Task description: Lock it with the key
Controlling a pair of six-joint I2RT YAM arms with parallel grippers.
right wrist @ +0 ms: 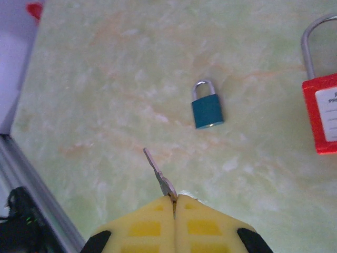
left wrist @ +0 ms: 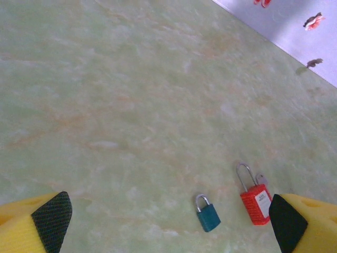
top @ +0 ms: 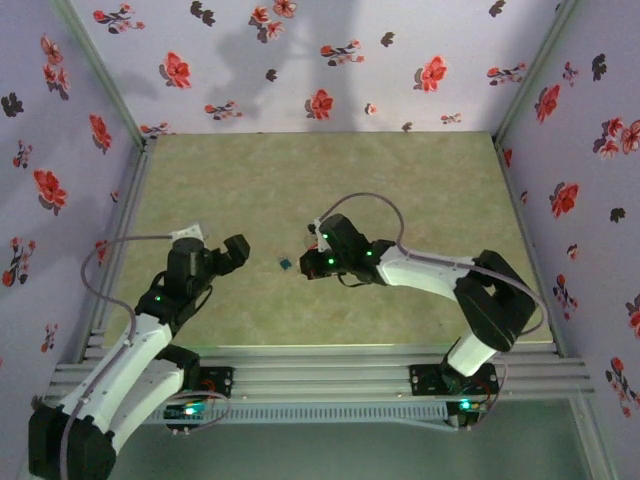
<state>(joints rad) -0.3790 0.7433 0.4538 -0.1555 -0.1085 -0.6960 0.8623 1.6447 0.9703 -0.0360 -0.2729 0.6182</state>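
Observation:
My right gripper (right wrist: 174, 197) is shut on the key (right wrist: 158, 171). Its thin grey metal shaft sticks out ahead and to the left above the table, and its head is hidden between the yellow fingers. A red padlock (right wrist: 321, 118) with a white label and a long raised shackle lies ahead on the right (left wrist: 256, 204). A small grey metal piece (left wrist: 261, 180) rests against its shackle. My left gripper (left wrist: 169, 221) hangs open above the table, well to the left of the red padlock. From above, the left gripper (top: 238, 252) and right gripper (top: 312, 258) face each other.
A small teal padlock (right wrist: 207, 109) with a closed shackle lies on the green marbled table (top: 300, 180), between the two grippers (top: 285, 264) (left wrist: 208, 214). Flowered walls (top: 320, 60) close in the table on three sides. An aluminium rail (right wrist: 31, 179) runs along the near edge.

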